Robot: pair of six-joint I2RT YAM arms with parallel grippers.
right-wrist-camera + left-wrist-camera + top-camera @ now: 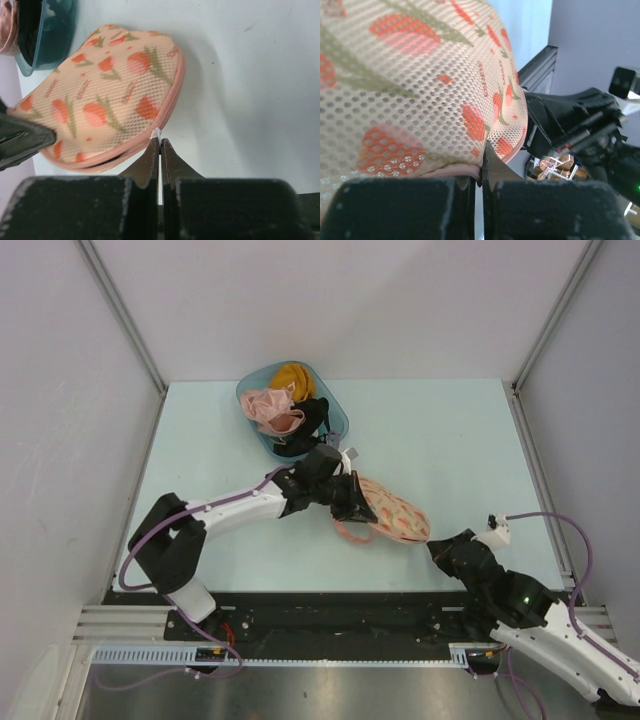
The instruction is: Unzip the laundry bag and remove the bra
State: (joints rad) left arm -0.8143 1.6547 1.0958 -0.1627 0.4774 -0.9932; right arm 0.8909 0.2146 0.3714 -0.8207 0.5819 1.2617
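Observation:
The laundry bag (397,516) is a cream-peach mesh pouch with orange tulip motifs and a pink zipped rim, held up above mid-table between my grippers. My left gripper (352,502) is shut on its left end, pinching the pink rim (451,172) between the fingertips. My right gripper (436,548) is at the bag's near right edge, shut on the small white zipper pull (156,133) at the rim. A dark gap shows along the rim (112,158) left of the pull. The white-cream bra is not in view.
A teal plastic tub (335,412) stands behind the bag at the table's back, holding a pink bra (270,408), a mustard-yellow garment (294,378) and a black one (305,425). The tub's edge also shows in the right wrist view (52,37). The black frame rail (330,608) runs along the near edge.

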